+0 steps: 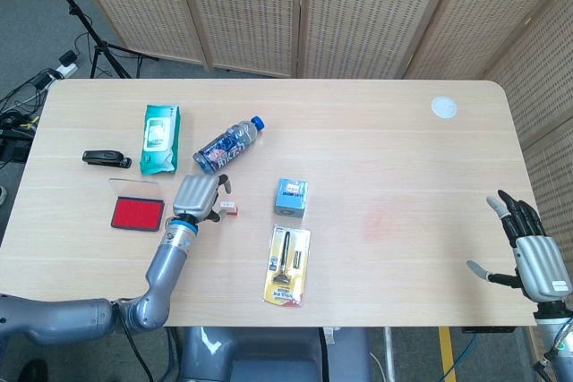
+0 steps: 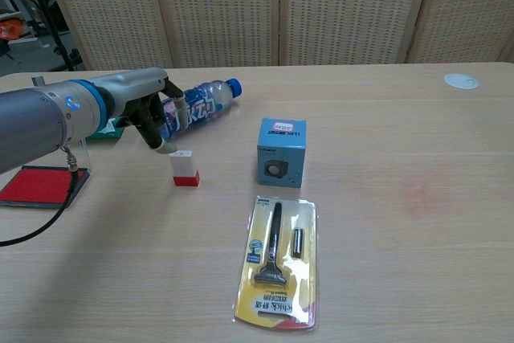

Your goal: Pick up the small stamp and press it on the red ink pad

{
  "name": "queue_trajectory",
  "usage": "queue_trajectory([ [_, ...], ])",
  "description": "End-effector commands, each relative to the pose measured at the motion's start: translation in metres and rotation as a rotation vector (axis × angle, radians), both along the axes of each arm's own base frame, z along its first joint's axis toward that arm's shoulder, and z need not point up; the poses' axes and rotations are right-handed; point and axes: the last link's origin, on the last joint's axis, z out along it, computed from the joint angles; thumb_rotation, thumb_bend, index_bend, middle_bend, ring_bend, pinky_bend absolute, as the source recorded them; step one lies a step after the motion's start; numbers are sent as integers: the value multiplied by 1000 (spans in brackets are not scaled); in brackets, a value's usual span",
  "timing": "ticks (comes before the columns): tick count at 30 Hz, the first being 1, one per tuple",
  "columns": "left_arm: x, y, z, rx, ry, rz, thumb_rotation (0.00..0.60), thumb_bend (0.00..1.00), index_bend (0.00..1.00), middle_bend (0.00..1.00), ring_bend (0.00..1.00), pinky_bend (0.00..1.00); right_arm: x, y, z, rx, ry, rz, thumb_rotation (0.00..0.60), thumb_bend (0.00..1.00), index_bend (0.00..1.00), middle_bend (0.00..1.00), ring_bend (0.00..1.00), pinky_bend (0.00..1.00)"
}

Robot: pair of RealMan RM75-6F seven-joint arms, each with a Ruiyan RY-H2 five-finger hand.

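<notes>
Left of centre on the desk (image 1: 385,131), the robot's left hand (image 1: 198,196) hovers just beside the small stamp (image 1: 228,208), a white block with a red base standing upright. In the chest view the fingers (image 2: 157,140) hang spread just above and to the left of the stamp (image 2: 185,168), not yet touching it; the hand holds nothing. The step in hand looks like the reach, with the grasp not yet made. The next move likely calls for settling the fingers on either side of the little block and closing on it without tipping it, then carrying it left to the red ink pad (image 1: 137,213), which lies open at the left of the frame with its clear lid raised behind it.

At the lower right edge of the head view, the right hand (image 1: 532,257) sits idle, fingers released and apart, holding nothing.

As for containers, a plastic bottle (image 1: 229,145) with a blue cap lies on its side above the stamp; whether it holds liquid cannot be told. A small blue box (image 1: 292,197) stands closed near centre. A yellow blister pack (image 1: 287,265) below it holds a razor, and a green pack of wipes (image 1: 160,137) lies at upper left.
</notes>
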Motion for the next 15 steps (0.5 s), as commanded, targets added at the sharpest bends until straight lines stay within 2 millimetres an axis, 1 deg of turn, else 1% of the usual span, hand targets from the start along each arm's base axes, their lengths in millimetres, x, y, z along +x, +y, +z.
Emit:
queue_trajectory([
  [1, 1, 1, -4, 3, 8, 9, 600, 258, 474, 976, 946, 851, 0, 0, 0, 3, -2, -1, 600, 0, 0, 0, 0, 0],
  [9, 1, 1, -20, -13, 28, 35, 600, 269, 500, 976, 946, 851, -2, -1, 2, 3, -18, -7, 600, 0, 0, 0, 0, 0],
  [15, 0, 3, -23, 13, 56, 24, 600, 299, 505, 976, 946, 851, -3, -2, 4, 3, -27, -11, 600, 0, 0, 0, 0, 0],
])
